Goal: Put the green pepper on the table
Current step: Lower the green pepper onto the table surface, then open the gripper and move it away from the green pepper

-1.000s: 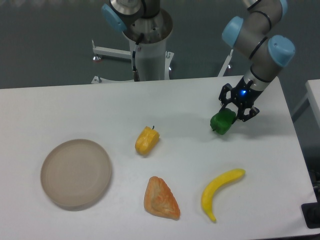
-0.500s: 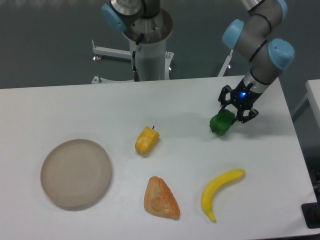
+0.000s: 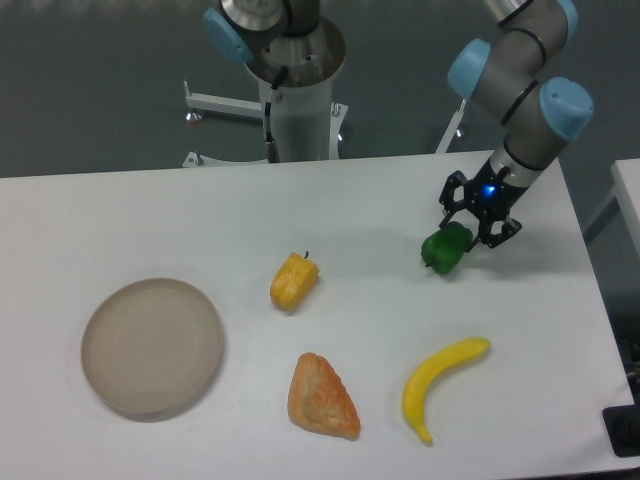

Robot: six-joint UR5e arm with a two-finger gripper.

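At the far left a round beige plate (image 3: 152, 346) sits on the table (image 3: 120, 220), with nothing on it. Further right lie a yellow pepper (image 3: 293, 281) and, nearer the camera, a piece of orange pastry (image 3: 322, 397). A banana (image 3: 440, 385) curves along the front right.

The green pepper (image 3: 445, 250) is toward the back right of the table, well apart from all the other items. It seems to rest on the surface or hang just above it; the view from above does not settle which. The gripper (image 3: 476, 217) is right at the pepper's upper side, its black fingers spread around the top of it. I cannot tell whether the jaws are gripping or already slack.

The risk here is in the release. If the pepper is not quite down, its lumpy shape could make it roll when freed, possibly toward the right edge. If a finger catches it as the arm lifts, it may be dragged or tipped.
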